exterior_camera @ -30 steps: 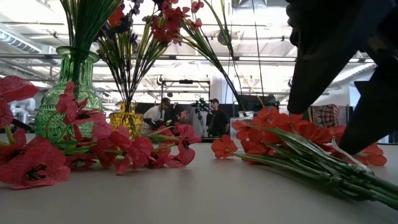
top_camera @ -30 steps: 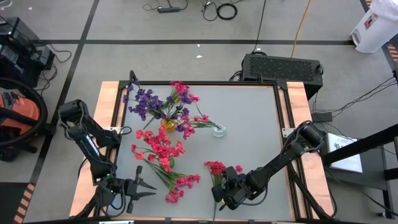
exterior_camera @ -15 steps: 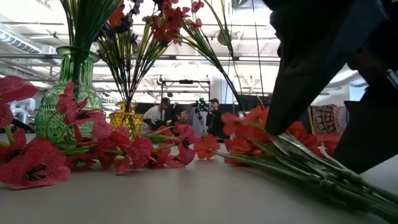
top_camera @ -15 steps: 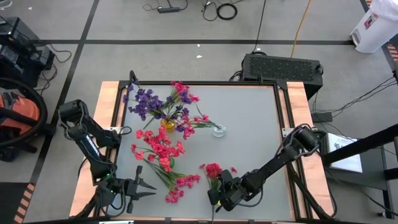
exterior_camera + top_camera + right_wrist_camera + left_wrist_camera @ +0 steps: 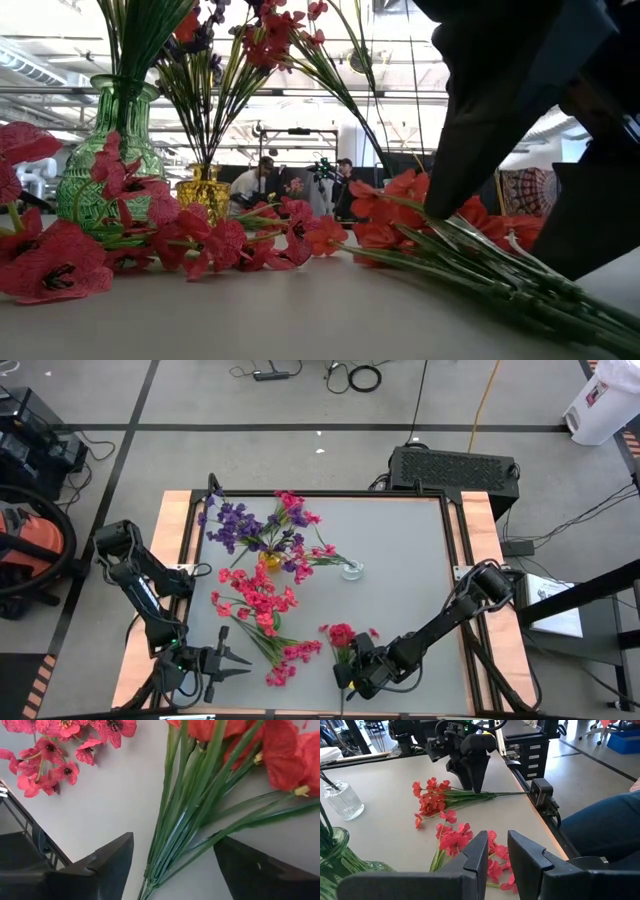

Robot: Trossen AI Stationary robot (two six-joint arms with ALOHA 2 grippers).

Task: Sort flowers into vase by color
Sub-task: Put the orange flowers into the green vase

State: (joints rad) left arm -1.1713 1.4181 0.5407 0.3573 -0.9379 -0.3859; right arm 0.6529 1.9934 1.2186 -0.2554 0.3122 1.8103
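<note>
A red sprig (image 5: 342, 634) lies flat on the table near the near edge, its green stems (image 5: 180, 830) pointing at that edge. My right gripper (image 5: 173, 840) is open and slants down over it, one finger on each side of the stem bundle. Other pink-red sprigs (image 5: 255, 598) lie loose left of centre. Purple and red flowers (image 5: 235, 522) stand in vases at the far left: a green glass vase (image 5: 108, 150) and an amber one (image 5: 205, 190). My left gripper (image 5: 497, 840) waits open at the near left with nothing between its fingers. My right gripper straddles the stems below the blossoms, coming slanting from above with its fingers across the bundle. One finger (image 5: 235, 860) lies against the outermost leaf (image 5: 220, 837); the other stands a little apart. The sprig rests flat on the table.
A small clear glass (image 5: 352, 570) stands near the table's middle. More pink-red blossoms (image 5: 292, 654) lie between my two grippers. A small camera (image 5: 540, 792) sits at the near edge by the stem ends. The table's right half is bare.
My right gripper has sunk and gone a little toward the table's left edge. The red sprig under it has slid left along the table with it, still lying flat.
</note>
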